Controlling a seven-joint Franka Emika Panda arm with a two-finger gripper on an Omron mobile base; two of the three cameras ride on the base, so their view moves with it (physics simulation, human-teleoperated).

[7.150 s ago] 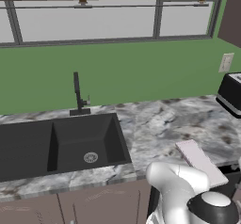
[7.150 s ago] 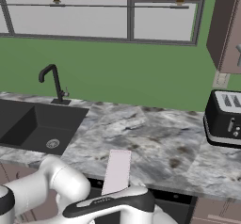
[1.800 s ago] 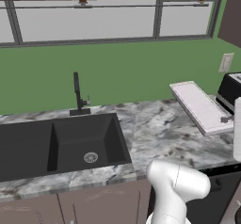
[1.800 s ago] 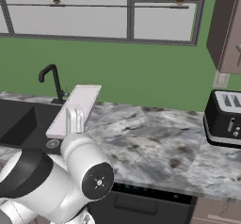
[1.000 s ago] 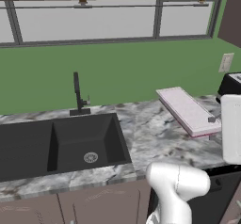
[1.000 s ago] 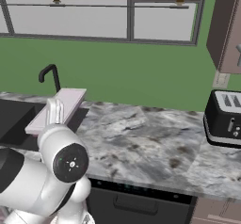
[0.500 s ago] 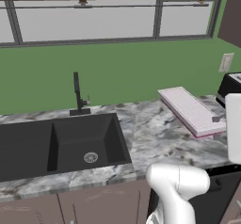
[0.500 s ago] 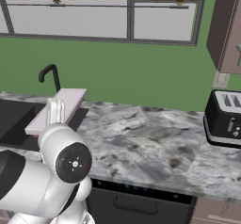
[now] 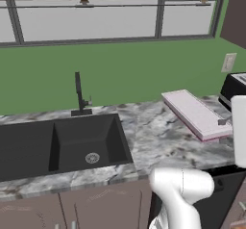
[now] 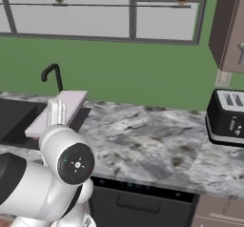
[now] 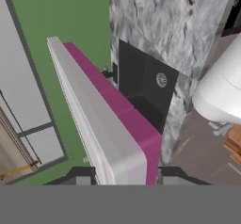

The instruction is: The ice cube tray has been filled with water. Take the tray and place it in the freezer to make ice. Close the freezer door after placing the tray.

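The ice cube tray (image 9: 194, 112) is a flat pale pink slab with a magenta lower edge. It hangs in the air over the right part of the marble counter (image 9: 153, 141). My gripper (image 9: 222, 122) is shut on its near end. In the right base view the tray (image 10: 64, 104) sticks out toward the wall behind my gripper (image 10: 56, 112). In the hand view the tray (image 11: 108, 119) runs away from my gripper (image 11: 124, 177), whose tips clamp it from both sides. The freezer and the freezer door are out of view.
A black sink (image 9: 62, 141) with a dark faucet (image 9: 79, 95) lies in the counter to the left. A black toaster (image 10: 226, 116) stands at the counter's right end, under a dark wall cabinet (image 10: 228, 25). Behind the counter rises a green wall with windows.
Seconds ago the tray was held at the counter's front edge, then it was lifted high. Over the last second it has hung almost still in the same grip.
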